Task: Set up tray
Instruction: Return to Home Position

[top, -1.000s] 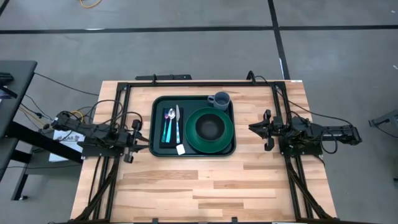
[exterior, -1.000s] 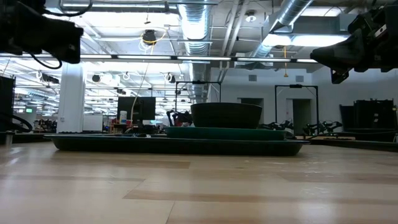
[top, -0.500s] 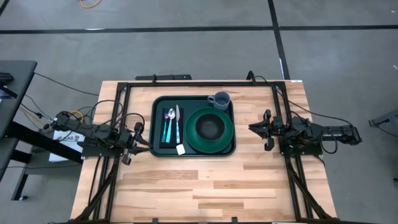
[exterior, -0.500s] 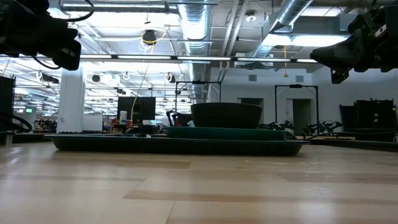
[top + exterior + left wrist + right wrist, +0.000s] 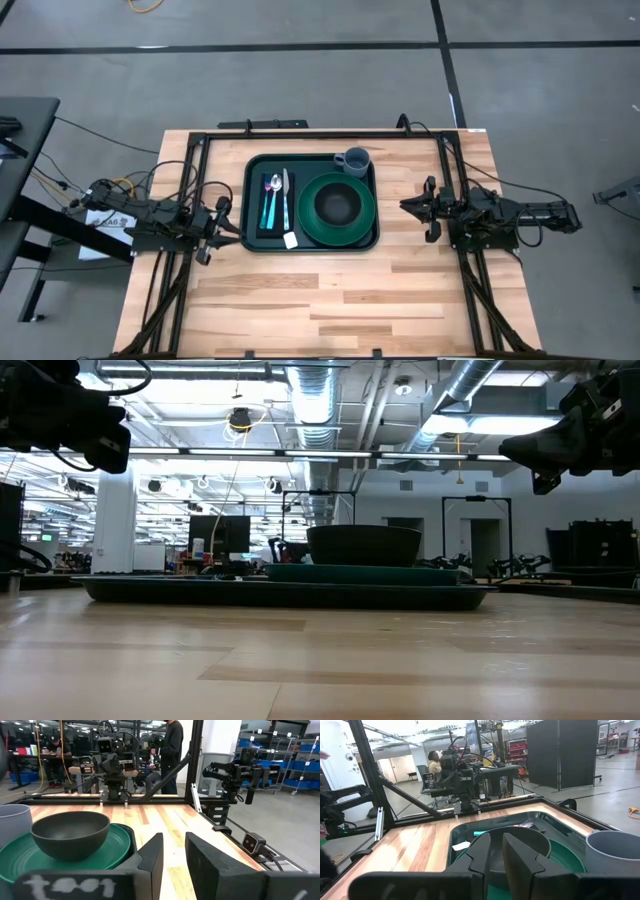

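High view: the tray (image 5: 249, 170) lies on the table (image 5: 300, 290), toward 12 o'clock. The left gripper (image 5: 233, 229) hovers at the tray's 8 o'clock and the right gripper (image 5: 405, 207) at its 3 o'clock, both pointing inward.

Low view: the tray sits edge-on, with a bowl (image 5: 363, 545) rising above its rim.

Left wrist view: the fingers (image 5: 152, 855) are narrowly parted and empty. The white lettering (image 5: 75, 884) on the gripper body is unreadable.

Right wrist view: the fingers are likewise parted and empty, and a person (image 5: 436, 762) shows beyond the table.

low view hides 3 utensils (image 5: 276, 198) behind tray (image 5: 280, 592) rim, cup (image 5: 615, 852) not visible
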